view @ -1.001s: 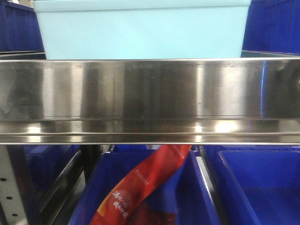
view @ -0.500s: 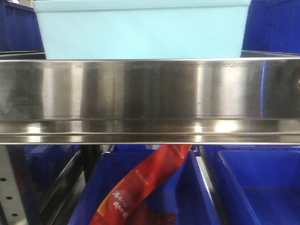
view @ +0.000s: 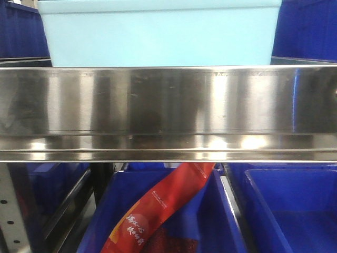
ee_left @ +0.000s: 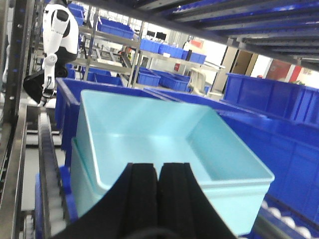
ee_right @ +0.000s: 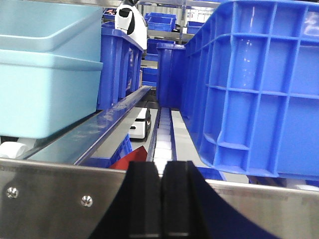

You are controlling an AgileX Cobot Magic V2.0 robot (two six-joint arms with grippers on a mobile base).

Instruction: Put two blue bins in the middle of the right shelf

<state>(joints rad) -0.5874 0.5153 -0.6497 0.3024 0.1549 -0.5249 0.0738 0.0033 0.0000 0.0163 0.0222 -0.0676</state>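
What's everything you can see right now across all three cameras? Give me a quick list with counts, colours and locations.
Pale blue bins: two, light cyan, nested one inside the other on the roller shelf, empty inside; also seen in the front view above the steel rail.
Steel shelf rail: one, shiny silver, across the front view.
Dark blue ribbed crate: one, close on the right in the right wrist view; more dark blue crates beside and behind the pale bins.
Dark blue bins on lower level: at least two, below the rail.
Red packet: one, with white lettering, in the lower left bin.
White robot: one, far left background.
Left gripper: black, fingers together, just before the pale bins.
Right gripper: black, fingers together, at the rail.
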